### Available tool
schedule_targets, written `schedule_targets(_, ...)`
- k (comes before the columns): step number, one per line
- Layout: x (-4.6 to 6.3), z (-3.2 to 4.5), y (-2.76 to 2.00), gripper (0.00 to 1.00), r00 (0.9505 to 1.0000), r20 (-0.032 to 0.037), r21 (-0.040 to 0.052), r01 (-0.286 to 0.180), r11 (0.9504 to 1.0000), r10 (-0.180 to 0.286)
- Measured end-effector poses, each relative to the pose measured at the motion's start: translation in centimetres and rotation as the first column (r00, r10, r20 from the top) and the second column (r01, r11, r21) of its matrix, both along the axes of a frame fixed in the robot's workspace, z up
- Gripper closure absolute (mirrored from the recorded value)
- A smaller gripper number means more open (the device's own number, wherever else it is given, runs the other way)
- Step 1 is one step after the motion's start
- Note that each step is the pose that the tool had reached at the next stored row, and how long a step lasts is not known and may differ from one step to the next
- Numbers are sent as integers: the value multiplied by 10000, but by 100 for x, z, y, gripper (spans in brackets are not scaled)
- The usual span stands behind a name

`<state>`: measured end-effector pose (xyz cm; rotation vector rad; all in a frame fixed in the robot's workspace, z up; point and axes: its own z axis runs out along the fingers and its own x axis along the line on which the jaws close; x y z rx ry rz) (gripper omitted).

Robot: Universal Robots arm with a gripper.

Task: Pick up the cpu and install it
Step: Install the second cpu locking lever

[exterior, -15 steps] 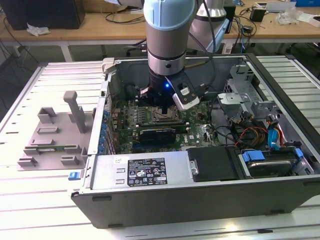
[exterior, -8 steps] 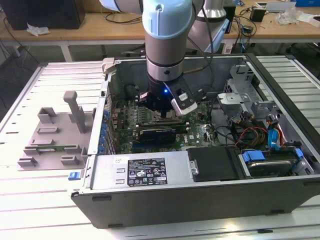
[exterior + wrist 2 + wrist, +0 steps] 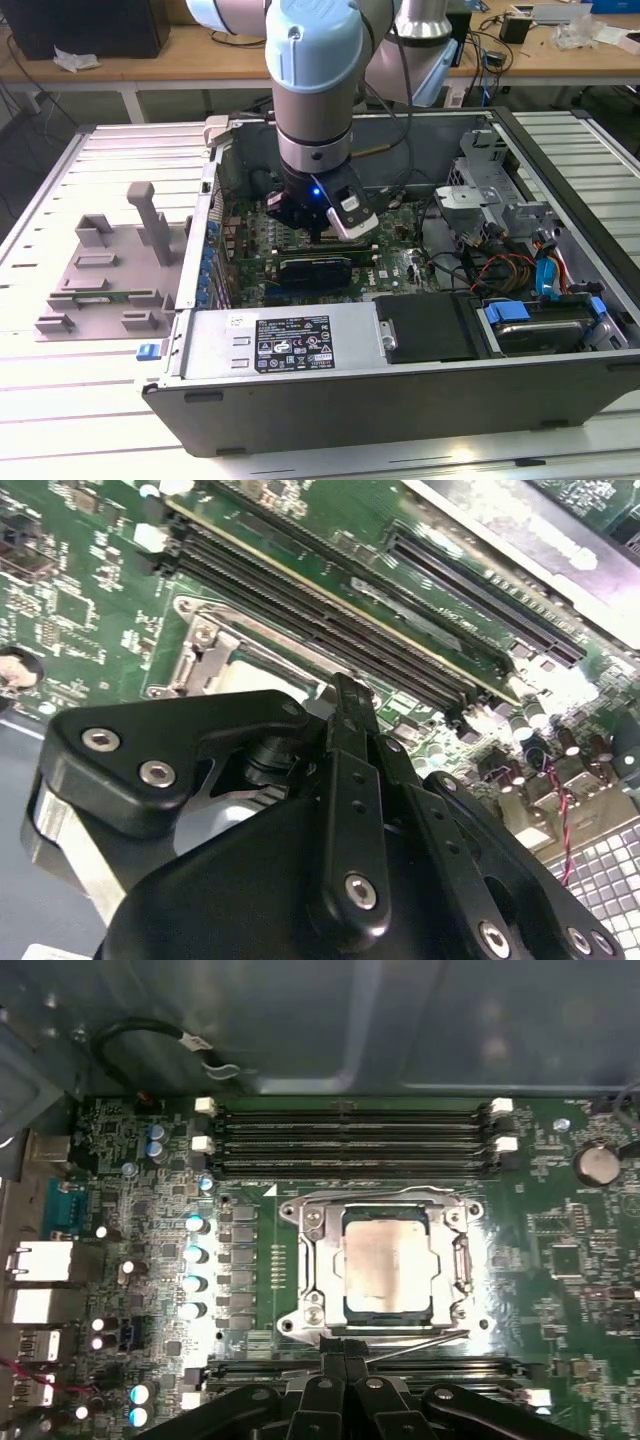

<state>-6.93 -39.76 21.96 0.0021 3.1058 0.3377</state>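
In the first wrist view the cpu [image 3: 385,1265], a flat square chip with a silvery top, lies inside the metal socket frame [image 3: 310,1260] on the green motherboard [image 3: 560,1260]. My gripper [image 3: 345,1365] sits just off one side of that socket, above a thin wire lever [image 3: 420,1344]. Its black fingers are pressed together with nothing between them. The second wrist view shows the fingers [image 3: 352,715] ending at a corner of the socket [image 3: 205,660]. In the exterior view the gripper [image 3: 318,233] reaches down into the open computer case [image 3: 400,400].
Memory slots [image 3: 350,1125] run along the far side of the socket. A long black graphics card [image 3: 315,268] lies just below the gripper. A power supply [image 3: 290,340], a drive bay [image 3: 540,330] and cables [image 3: 500,265] crowd the case. A grey plastic tray [image 3: 100,270] stands outside at the exterior view's left.
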Motion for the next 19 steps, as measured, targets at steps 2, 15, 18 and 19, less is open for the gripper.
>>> schedule_targets(2,-29,-22,-4,89,10000,0,-1,1,10000,-1)
schedule_targets(15,-208,-214,-6,89,10000,55,464,-2,9989,-1)
schedule_targets(18,-217,-230,-6,89,10000,63,509,0,9987,-3)
schedule_targets(19,-220,-235,-6,89,10000,67,522,0,9986,-3)
